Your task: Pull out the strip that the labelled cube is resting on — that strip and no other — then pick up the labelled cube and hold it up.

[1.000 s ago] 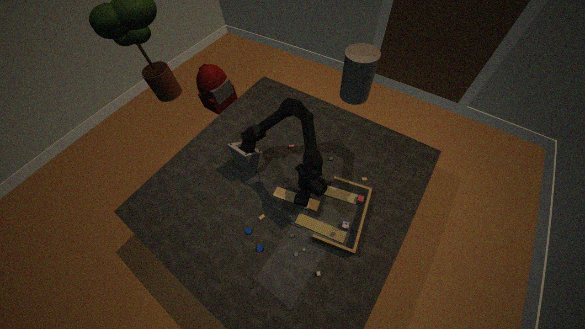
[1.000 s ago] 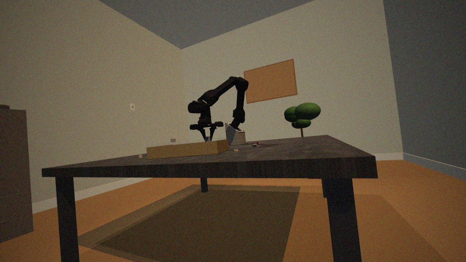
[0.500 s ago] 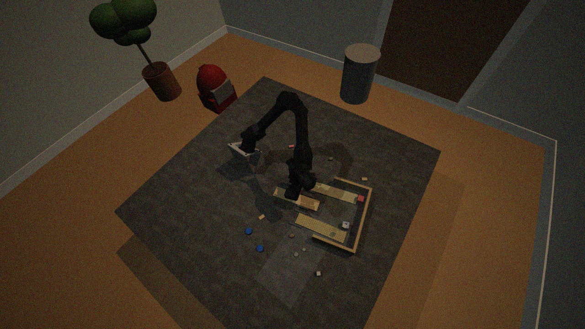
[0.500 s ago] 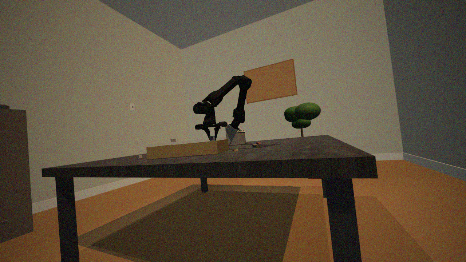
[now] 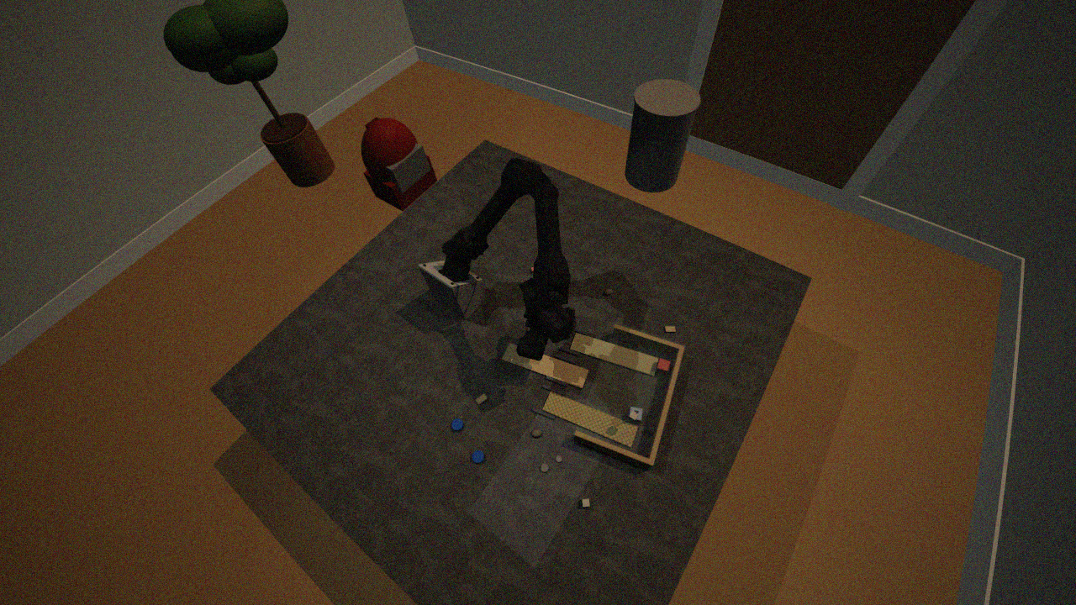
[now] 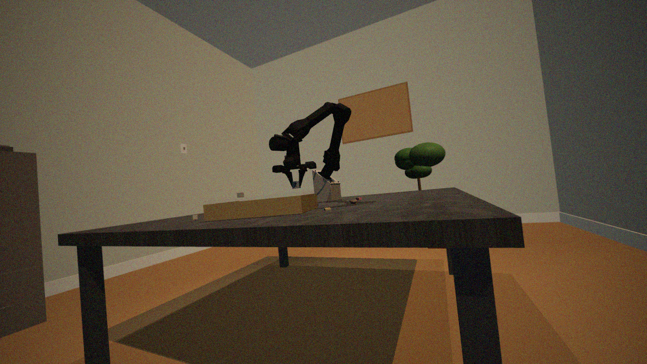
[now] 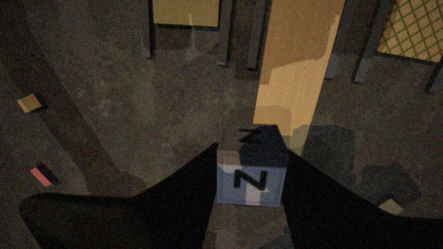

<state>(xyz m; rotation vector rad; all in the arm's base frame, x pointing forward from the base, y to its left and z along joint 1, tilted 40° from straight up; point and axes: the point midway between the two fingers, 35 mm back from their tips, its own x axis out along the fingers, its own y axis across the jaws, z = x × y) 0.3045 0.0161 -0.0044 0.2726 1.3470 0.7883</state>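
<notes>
My gripper (image 7: 248, 151) (image 6: 295, 182) (image 5: 530, 347) is shut on the labelled cube (image 7: 250, 187) (image 6: 294, 184), a pale blue cube marked "N". It holds the cube up, clear of the table, over the outer end of a tan blotchy strip (image 7: 294, 69) (image 5: 545, 366). That strip lies partly drawn out of the open side of the wooden frame (image 5: 672, 391) (image 6: 258, 208). A second blotchy strip (image 5: 613, 353) (image 7: 187, 12) and a lattice strip (image 5: 590, 418) (image 7: 412, 31) lie inside the frame. In the overhead view the gripper hides the cube.
A red cube (image 5: 663, 364) and a white cube (image 5: 636, 412) sit at the frame's closed end. Two blue discs (image 5: 456, 424) (image 5: 477, 455) and small tan blocks (image 7: 29, 102) lie scattered on the table. The arm's base mount (image 5: 444, 289) (image 6: 325, 187) stands behind.
</notes>
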